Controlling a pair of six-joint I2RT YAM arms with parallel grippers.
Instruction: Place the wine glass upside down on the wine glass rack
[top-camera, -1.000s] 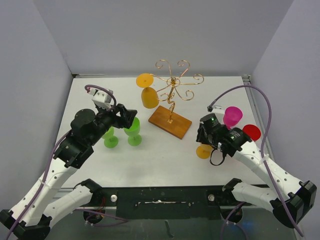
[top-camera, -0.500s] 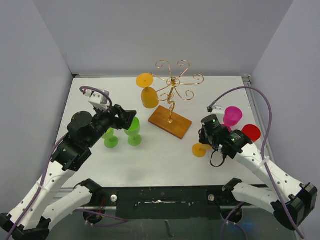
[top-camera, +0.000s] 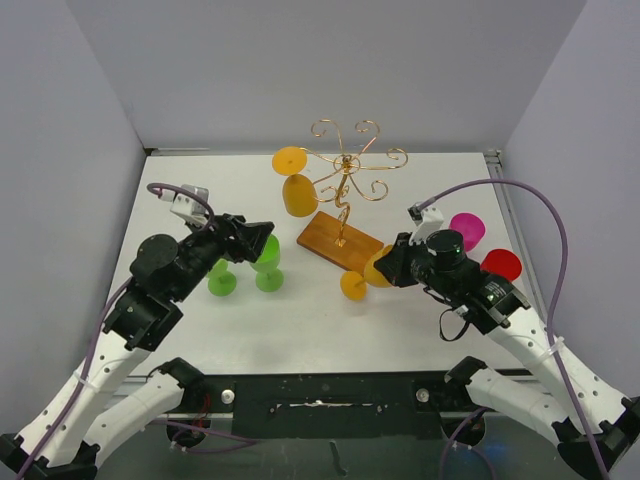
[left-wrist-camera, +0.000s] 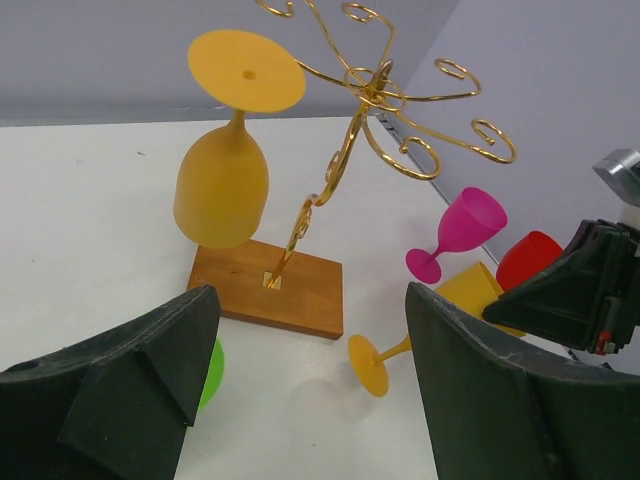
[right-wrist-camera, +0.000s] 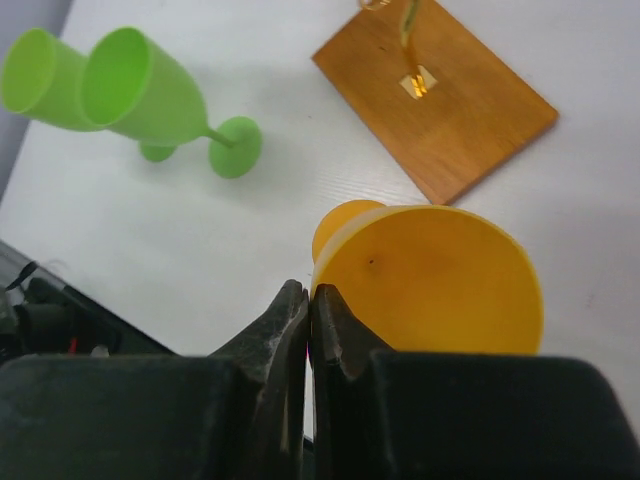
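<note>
The wine glass rack (top-camera: 346, 170) is gold wire on a brown wooden base (top-camera: 340, 244), at the table's middle back. One orange glass (top-camera: 297, 195) hangs upside down on its left arm. My right gripper (top-camera: 386, 268) is shut on the rim of a second orange wine glass (top-camera: 366, 272), tilted on its side just in front of the base's right end, foot pointing left. The right wrist view shows its bowl (right-wrist-camera: 430, 285) pinched at my gripper (right-wrist-camera: 310, 298). My left gripper (top-camera: 250, 234) is open and empty above two green glasses (top-camera: 266, 262).
A pink glass (top-camera: 466, 230) and a red glass (top-camera: 501, 264) stand at the right, behind my right arm. The left wrist view shows the rack (left-wrist-camera: 375, 90), its base (left-wrist-camera: 265, 288), the held glass (left-wrist-camera: 466, 292) and the pink glass (left-wrist-camera: 465, 225).
My right gripper has carried the orange glass left from the right side to just in front of the rack base. My left arm has shifted slightly, still open.
</note>
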